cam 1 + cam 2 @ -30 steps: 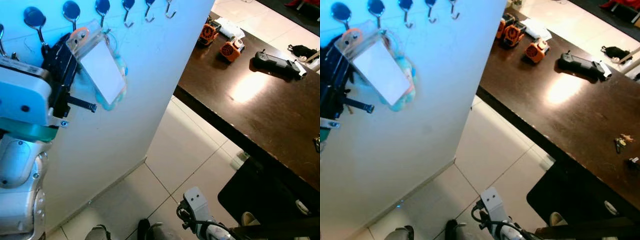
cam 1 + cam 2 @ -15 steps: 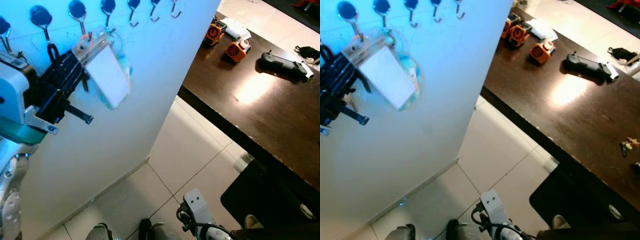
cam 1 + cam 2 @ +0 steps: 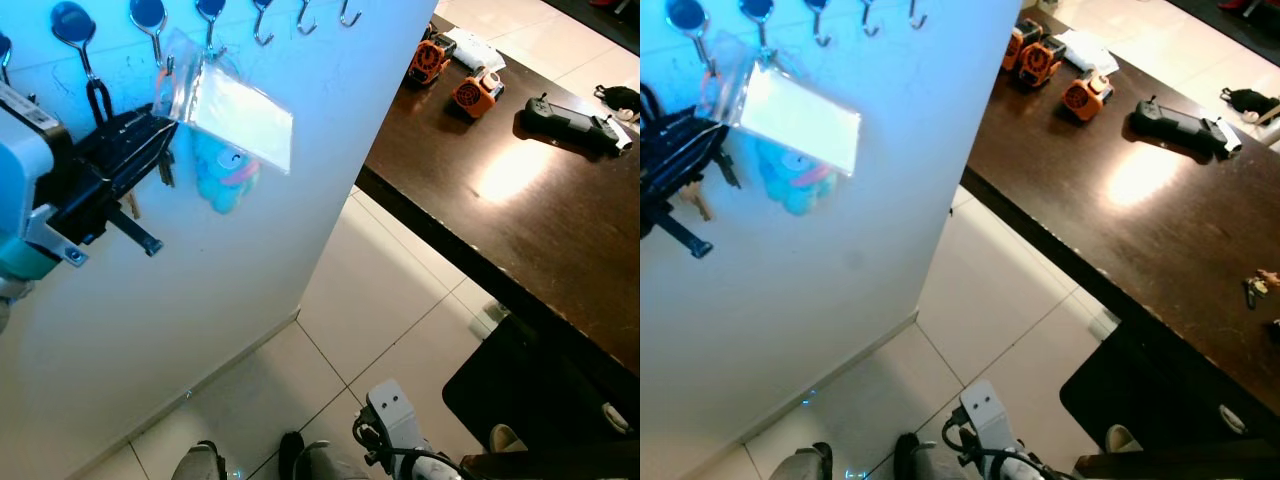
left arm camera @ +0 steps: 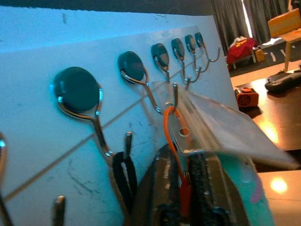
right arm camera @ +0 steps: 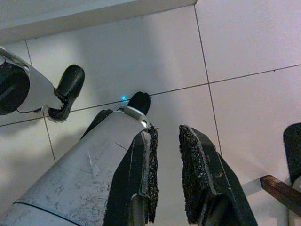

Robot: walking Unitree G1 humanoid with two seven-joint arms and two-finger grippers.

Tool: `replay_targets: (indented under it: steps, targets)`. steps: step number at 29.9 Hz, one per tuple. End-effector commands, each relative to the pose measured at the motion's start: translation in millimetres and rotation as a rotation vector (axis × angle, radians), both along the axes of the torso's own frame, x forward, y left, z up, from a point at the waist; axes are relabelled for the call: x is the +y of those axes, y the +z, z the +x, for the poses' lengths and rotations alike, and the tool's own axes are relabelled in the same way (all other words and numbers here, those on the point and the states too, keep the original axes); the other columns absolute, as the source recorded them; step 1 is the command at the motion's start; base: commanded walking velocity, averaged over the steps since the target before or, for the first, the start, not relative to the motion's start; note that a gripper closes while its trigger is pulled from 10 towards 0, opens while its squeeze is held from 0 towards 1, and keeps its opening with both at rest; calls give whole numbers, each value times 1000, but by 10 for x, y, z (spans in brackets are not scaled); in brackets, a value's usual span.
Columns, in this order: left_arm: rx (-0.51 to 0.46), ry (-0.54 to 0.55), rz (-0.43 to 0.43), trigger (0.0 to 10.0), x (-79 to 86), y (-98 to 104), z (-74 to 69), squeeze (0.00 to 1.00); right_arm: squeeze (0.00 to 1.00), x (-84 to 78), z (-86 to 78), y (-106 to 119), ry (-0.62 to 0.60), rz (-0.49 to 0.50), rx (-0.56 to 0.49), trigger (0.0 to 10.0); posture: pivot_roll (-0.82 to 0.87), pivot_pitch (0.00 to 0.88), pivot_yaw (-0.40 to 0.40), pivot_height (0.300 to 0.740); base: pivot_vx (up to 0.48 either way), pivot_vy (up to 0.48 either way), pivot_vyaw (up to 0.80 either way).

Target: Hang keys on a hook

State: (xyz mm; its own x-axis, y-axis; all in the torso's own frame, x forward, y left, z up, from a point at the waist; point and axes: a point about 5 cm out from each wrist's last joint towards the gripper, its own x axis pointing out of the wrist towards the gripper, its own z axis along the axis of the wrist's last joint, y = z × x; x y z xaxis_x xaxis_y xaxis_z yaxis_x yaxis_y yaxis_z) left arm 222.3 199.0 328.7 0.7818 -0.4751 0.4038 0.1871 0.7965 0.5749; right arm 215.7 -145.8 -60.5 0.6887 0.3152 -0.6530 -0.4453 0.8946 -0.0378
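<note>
Most of the job looks done, but you are not finished yet. The bunch of keys with its orange loop, clear plastic card sleeve and blue plush charm (image 3: 225,130) is at the row of round-headed metal hooks (image 3: 205,15) on the white wall (image 3: 230,270). In the left wrist view the orange loop (image 4: 169,127) already passes over the curved tip of one silver hook (image 4: 175,92), so the weight seems to be partly on that hook. Your left hand (image 3: 135,150) is just under the hook, and its black fingers are pressed together on the lower part of the bunch, with a small metal key (image 3: 165,170) hanging beside them. What is left, I think, is to let go and take the arm back from the wall.

The card sleeve does not hang straight down. Its long axis is tilted, nearly level, from the hook out toward the dark brown bench (image 3: 520,190), and the plush charm hangs below it.

Your right hand (image 5: 165,165) hangs idle above the pale floor tiles (image 5: 244,42), its fingers a little apart and holding nothing.
</note>
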Motion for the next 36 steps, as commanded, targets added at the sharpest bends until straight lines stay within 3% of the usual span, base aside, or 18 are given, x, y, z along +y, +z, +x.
replay_targets:
  steps: [1, 4, 5, 9, 11, 13, 15, 20, 29, 33, 35, 36]
  targets:
    - [27, 26, -9, 10000, 17, -52, 73, 1000, 0, -54, -90, -57, -20, -9, 32, 10000, 81, 173, -103, 740, 0, 0, 0]
    - [12, 43, -30, 10000, 28, -43, 81, 1000, 0, -54, -90, -57, -20, -10, 32, 10000, 81, 173, -103, 740, 0, 0, 0]
    - [-8, 59, -58, 10000, 48, -45, 81, 0, 0, -63, -93, -58, -21, -11, 32, 10000, 76, 175, -104, 740, 0, 0, 0]
    - [-8, 76, -82, 10000, 86, -86, 69, 0, 0, -80, -101, -61, -22, -16, 33, 10000, 74, 176, -104, 740, 0, 0, 0]
    - [88, 14, -93, 10000, 90, -196, 25, 35, 0, -92, -110, -65, -23, -19, 35, 10000, 74, 179, -105, 740, 0, 0, 0]
    - [88, 14, -93, 10000, 90, -196, 25, 35, 0, -92, -110, -65, -23, -19, 35, 10000, 74, 179, -105, 740, 0, 0, 0]
    - [244, -136, -119, 10000, 39, -360, -73, 0, 0, -97, -117, -69, -23, -20, 36, 10000, 75, 180, -106, 740, 0, 0, 0]
    - [350, -285, -219, 10000, 56, -523, -213, 0, 0, -95, -128, -75, -17, -22, 41, 10000, 80, 185, -109, 740, 0, 0, 0]
    - [375, -267, -344, 10000, 174, -704, -237, 0, 0, -97, -120, -71, -13, -25, 39, 10000, 74, 188, -113, 740, 0, 0, 0]
    - [442, -253, -369, 10000, 203, -889, -258, 0, 0, -102, -127, -74, -13, -26, 40, 10000, 70, 188, -113, 740, 0, 0, 0]
    - [542, -231, -409, 10000, 225, -1176, -295, 0, 0, -108, -134, -78, -14, -27, 42, 10000, 63, 184, -115, 740, 0, 0, 0]
    - [542, -231, -409, 10000, 225, -1176, -295, 0, 0, -108, -134, -78, -14, -27, 42, 10000, 63, 184, -115, 740, 0, 0, 0]
